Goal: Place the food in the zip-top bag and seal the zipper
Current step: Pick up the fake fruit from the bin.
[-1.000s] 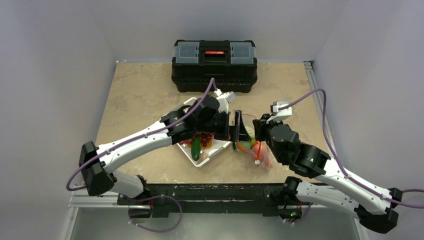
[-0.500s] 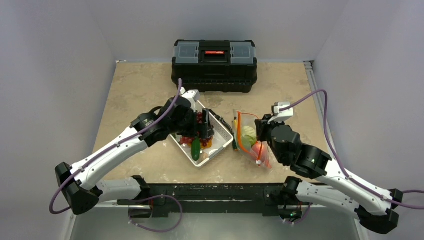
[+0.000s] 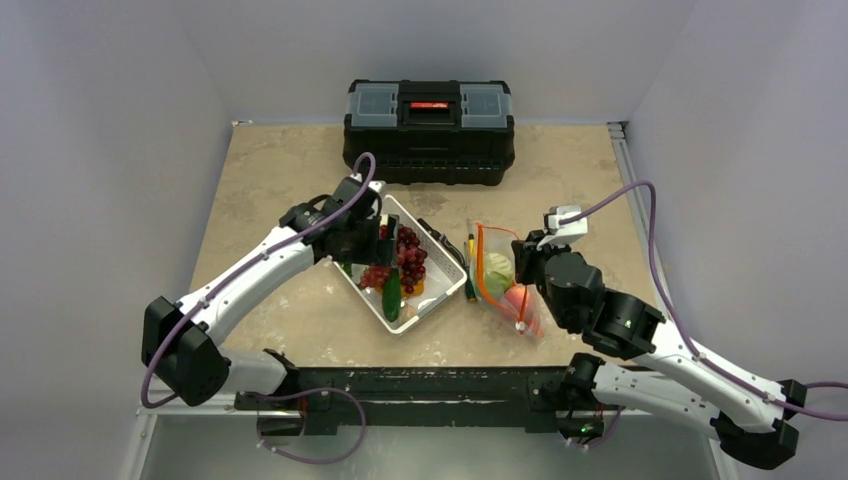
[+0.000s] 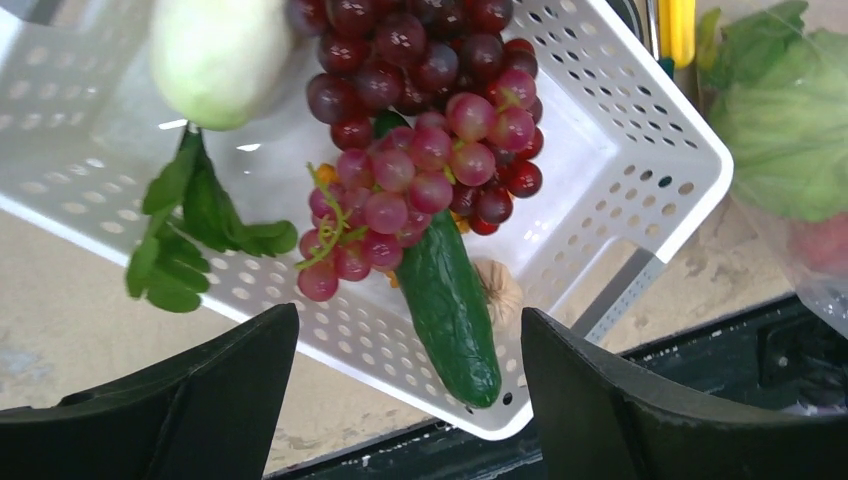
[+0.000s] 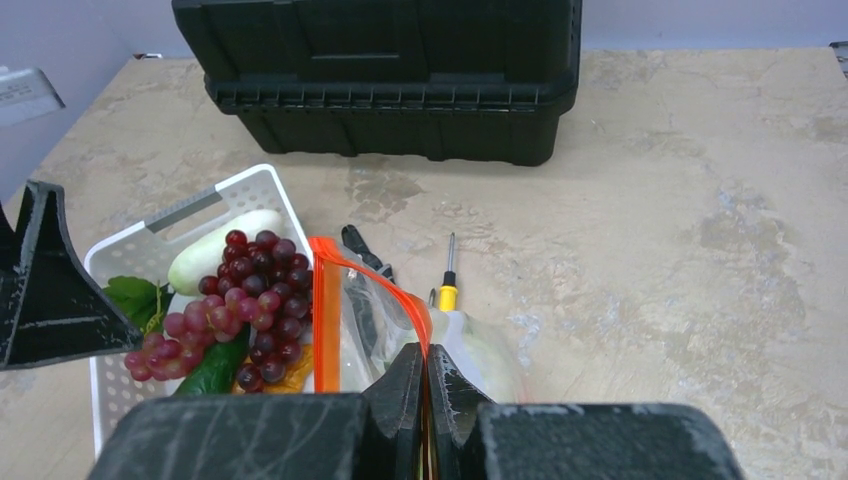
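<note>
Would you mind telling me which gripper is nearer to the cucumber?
Left. The left gripper hangs open just over the basket holding the cucumber; the right gripper is off to the basket's right, shut on the zipper.

Dark red grapes [image 4: 420, 150], a long green cucumber [image 4: 450, 310] and a white oblong piece [image 4: 215, 55] lie in the white plastic basket [image 4: 640, 110]. Beside it, the clear crinkly plastic bag [image 3: 505, 288] holds a pale green cabbage [image 3: 497, 270]. Its thin orange-red zipper strip [image 5: 325, 300] is open.

White arm links [image 3: 250, 277], black joints [image 3: 185, 360], purple cables [image 3: 632, 185], matte black fingers [image 4: 190, 400]
</note>
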Controlling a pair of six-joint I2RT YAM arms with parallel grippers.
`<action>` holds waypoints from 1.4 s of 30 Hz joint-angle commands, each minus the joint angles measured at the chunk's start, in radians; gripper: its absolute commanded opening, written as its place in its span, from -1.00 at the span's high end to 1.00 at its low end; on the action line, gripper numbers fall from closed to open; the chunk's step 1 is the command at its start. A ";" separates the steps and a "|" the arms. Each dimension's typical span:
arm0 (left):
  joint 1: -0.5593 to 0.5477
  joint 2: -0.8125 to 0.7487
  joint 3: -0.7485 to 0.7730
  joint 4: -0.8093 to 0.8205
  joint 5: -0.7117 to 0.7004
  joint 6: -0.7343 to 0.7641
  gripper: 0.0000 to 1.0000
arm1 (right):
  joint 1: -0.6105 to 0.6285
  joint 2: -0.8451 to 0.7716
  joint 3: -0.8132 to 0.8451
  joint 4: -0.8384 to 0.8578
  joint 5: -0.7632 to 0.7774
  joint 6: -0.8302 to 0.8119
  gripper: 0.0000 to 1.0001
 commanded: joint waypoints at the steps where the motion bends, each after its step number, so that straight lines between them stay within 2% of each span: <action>1: -0.011 -0.003 -0.035 0.087 0.091 -0.008 -0.62 | 0.005 -0.005 -0.004 0.028 0.025 -0.016 1.00; 9: -0.053 0.201 0.069 0.054 -0.071 0.126 -0.74 | 0.005 0.005 -0.001 0.037 0.022 -0.023 1.00; 16: -0.064 0.334 0.118 0.059 -0.184 0.182 -0.69 | 0.005 -0.004 -0.004 0.028 0.025 -0.019 1.00; 20: -0.065 0.365 0.125 0.084 -0.196 0.180 -0.45 | 0.005 -0.002 -0.002 0.027 0.021 -0.017 1.00; 23: -0.065 0.353 0.117 0.098 -0.205 0.170 0.10 | 0.005 0.001 0.003 0.023 0.023 -0.016 1.00; 26: -0.065 0.304 0.103 0.097 -0.207 0.166 0.45 | 0.005 -0.004 0.002 0.022 0.016 -0.011 1.00; 35: -0.064 0.069 0.090 0.032 -0.195 0.132 0.99 | 0.005 0.002 -0.001 0.030 0.011 -0.012 1.00; 39: -0.064 -0.043 0.112 0.013 -0.144 0.099 1.00 | 0.005 0.004 0.000 0.034 0.008 -0.010 1.00; 42: -0.064 -0.138 0.128 0.036 -0.041 0.039 1.00 | 0.006 0.003 -0.002 0.037 0.005 -0.006 1.00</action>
